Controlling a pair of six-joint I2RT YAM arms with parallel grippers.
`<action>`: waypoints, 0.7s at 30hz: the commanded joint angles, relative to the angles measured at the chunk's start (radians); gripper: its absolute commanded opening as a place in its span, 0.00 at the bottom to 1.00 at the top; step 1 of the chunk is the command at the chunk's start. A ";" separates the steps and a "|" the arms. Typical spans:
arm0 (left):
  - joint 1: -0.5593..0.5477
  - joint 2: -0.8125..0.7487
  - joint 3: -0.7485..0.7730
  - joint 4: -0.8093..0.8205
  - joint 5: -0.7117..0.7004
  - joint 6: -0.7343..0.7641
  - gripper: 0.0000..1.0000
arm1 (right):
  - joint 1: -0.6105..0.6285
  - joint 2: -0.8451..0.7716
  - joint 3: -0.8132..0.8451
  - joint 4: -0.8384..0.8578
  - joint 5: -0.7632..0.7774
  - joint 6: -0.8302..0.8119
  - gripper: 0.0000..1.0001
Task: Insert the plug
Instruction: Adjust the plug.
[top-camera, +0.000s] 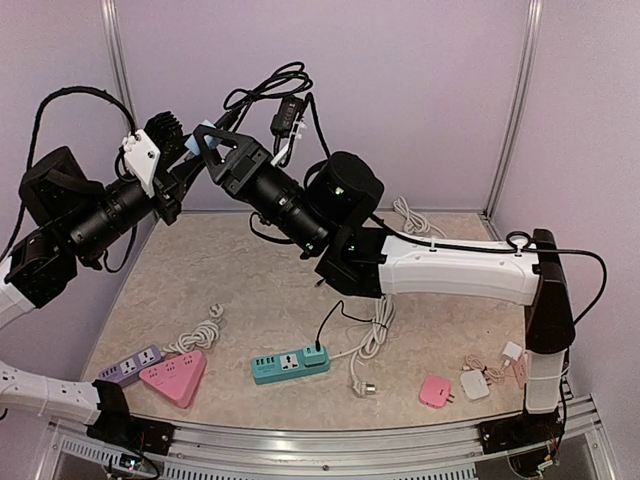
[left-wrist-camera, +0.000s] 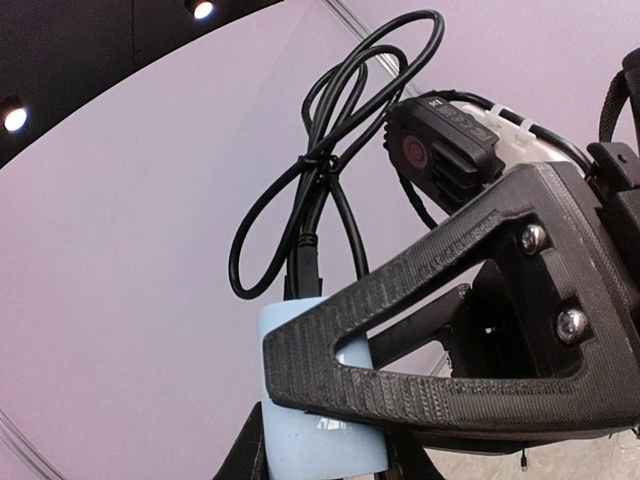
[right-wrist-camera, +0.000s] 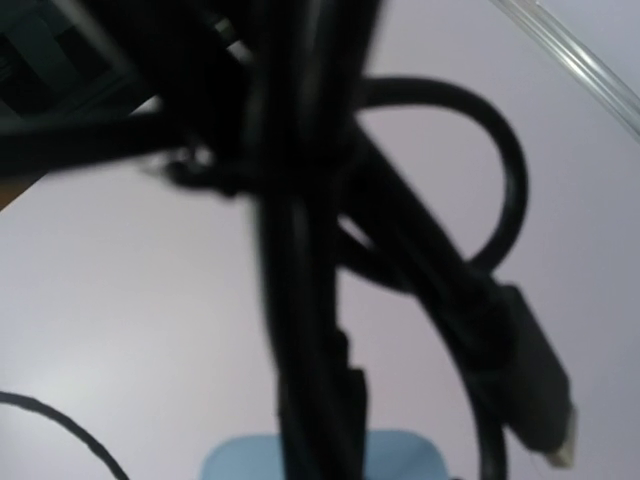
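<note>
Pale-blue plug adapter (left-wrist-camera: 320, 450) with bundled black cable (left-wrist-camera: 320, 170) sits mid-air, clamped by both right gripper (top-camera: 210, 142) and left gripper (top-camera: 188, 150); handover seems underway, next the right must release

Light bright, even | ceiling spots (left-wrist-camera: 203, 9) glare | right-wrist cables (right-wrist-camera: 300, 250) blurred, top sharp

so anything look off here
The black cable on the light blue plug block is tied up in a coil and held high in the air, well above the teal power strip on the table.
</note>
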 joint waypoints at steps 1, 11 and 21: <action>0.007 -0.013 0.025 0.003 -0.002 -0.006 0.00 | 0.007 -0.005 0.002 -0.036 -0.086 -0.023 0.00; -0.008 -0.154 -0.045 -0.132 0.184 0.074 0.00 | -0.104 -0.315 -0.215 -0.446 -0.393 -0.298 0.93; -0.059 -0.237 -0.147 -0.125 0.242 0.212 0.00 | -0.116 -0.467 -0.174 -0.871 -0.541 -0.443 1.00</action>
